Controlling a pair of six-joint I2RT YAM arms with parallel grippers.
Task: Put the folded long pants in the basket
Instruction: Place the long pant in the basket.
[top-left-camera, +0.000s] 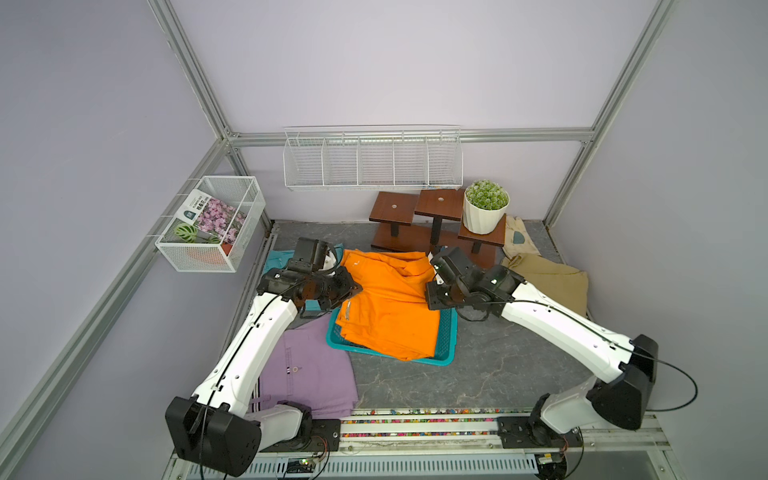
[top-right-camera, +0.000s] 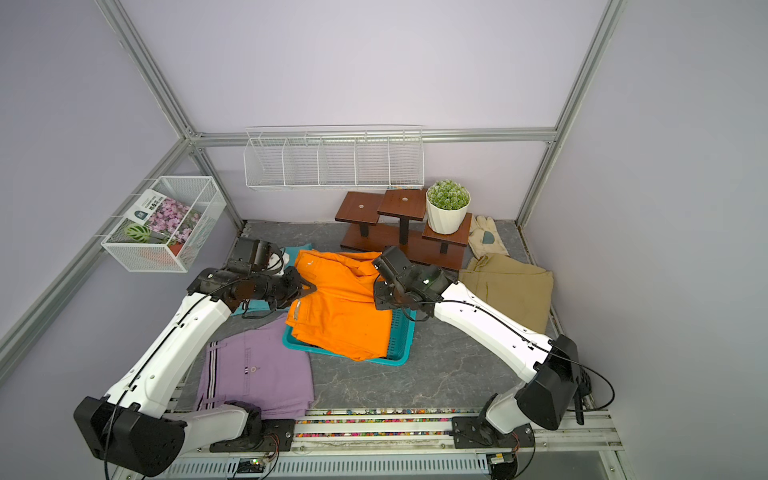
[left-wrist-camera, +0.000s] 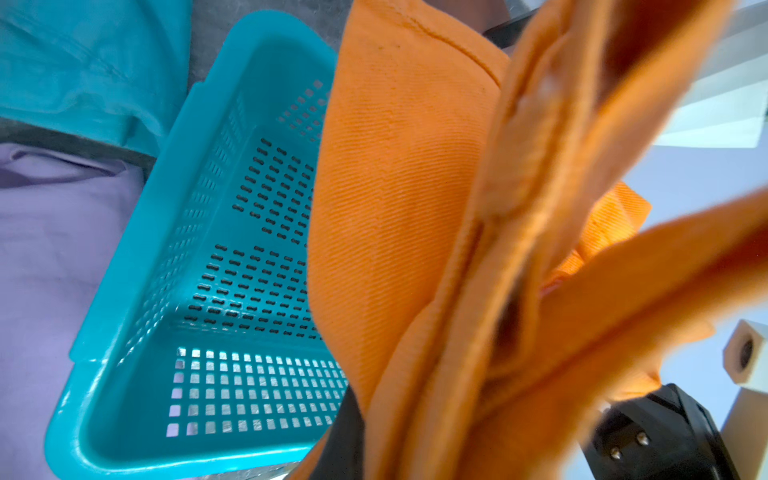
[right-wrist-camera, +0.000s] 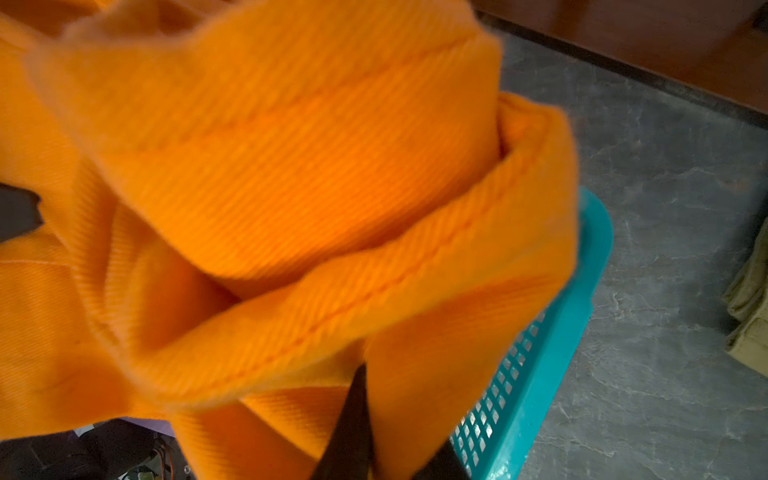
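The left gripper (top-left-camera: 354, 287) was found pressed together on the left-hand edge of the orange pants (top-left-camera: 386, 307), at centre frame in both top views; its wrist view showed layered orange cloth crowding a dark finger (left-wrist-camera: 347, 436). The right gripper (top-left-camera: 432, 296) was likewise pinched on the opposite, right-hand edge of the same bundle, with orange folds bunched over one black finger (right-wrist-camera: 353, 415) in its wrist view. The orange pants were held between the two grippers, sagging across the basket (top-left-camera: 448, 332), their lower portion hanging above it and their upper portion rumpled and reaching past its far rim towards the top of the frame. The basket sat on the grey tabletop (top-left-camera: 478, 374) at centre frame; its perforated floor (left-wrist-camera: 249, 270) on the left gripper's side was uncovered. The lilac pants (top-left-camera: 307, 365) lay flat at lower left of centre, just beside the basket and partly under the left arm. The teal pants (top-left-camera: 275, 259) lay left of centre, largely hidden by the left wrist. The khaki pants (top-left-camera: 548, 278) lay at right of centre, behind the right arm and well apart from the basket. A cream cloth with a teal patch (top-left-camera: 517, 239) lay just above the khaki pants. A brown wooden stand (top-left-camera: 395, 208) stood above centre and carried a potted plant (top-left-camera: 486, 208) in a white pot.
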